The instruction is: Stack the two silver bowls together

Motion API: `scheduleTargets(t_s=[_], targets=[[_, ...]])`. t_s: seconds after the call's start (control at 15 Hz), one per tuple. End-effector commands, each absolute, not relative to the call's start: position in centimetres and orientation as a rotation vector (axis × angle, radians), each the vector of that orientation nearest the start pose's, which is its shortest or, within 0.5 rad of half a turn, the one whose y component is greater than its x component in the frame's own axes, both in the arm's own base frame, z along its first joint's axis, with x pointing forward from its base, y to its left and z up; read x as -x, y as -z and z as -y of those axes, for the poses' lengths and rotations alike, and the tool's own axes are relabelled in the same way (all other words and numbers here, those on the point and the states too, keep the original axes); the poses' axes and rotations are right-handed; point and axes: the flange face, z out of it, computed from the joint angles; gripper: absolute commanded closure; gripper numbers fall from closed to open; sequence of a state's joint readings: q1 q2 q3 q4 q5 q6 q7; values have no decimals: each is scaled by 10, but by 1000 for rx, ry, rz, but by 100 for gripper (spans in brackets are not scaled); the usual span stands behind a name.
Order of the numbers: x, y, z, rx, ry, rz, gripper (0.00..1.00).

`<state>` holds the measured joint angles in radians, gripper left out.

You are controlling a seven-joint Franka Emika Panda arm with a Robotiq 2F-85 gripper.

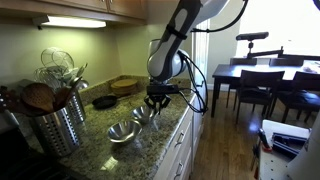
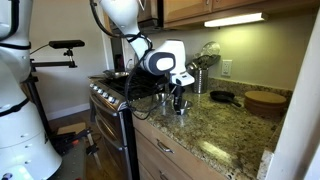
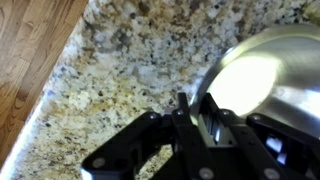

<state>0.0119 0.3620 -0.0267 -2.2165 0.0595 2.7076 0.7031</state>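
Observation:
Two silver bowls stand on the granite counter. One bowl (image 1: 122, 132) sits alone nearer the front edge. The second bowl (image 1: 144, 116) is right under my gripper (image 1: 155, 101), and in the wrist view it (image 3: 265, 72) fills the upper right. My gripper (image 3: 200, 125) has its fingers close together on the near rim of this bowl. In an exterior view my gripper (image 2: 178, 99) hangs low over the counter with the bowl (image 2: 181, 109) partly hidden beneath it. The lone bowl is not shown in the wrist view.
A ribbed steel utensil canister (image 1: 55, 125) stands near the stove. A dark flat pan (image 1: 104, 101) and a wooden board (image 1: 126, 84) lie toward the back wall. The counter's front edge (image 3: 45, 110) drops to a wooden floor.

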Motion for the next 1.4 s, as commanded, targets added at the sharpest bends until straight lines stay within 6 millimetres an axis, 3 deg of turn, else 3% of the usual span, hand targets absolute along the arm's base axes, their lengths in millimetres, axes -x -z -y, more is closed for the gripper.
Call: scheduleTargets(t_s=[0.0, 0.13, 0.2, 0.73, 1.33], targets=[[-567, -225, 14, 2838, 210, -1148, 91], [-569, -234, 11, 2835, 233, -1134, 95], [-567, -237, 9, 2844, 230, -1120, 92], [-549, -274, -32, 2889, 310, -959, 91], [-529, -295, -5, 2949, 380, -968, 92]])
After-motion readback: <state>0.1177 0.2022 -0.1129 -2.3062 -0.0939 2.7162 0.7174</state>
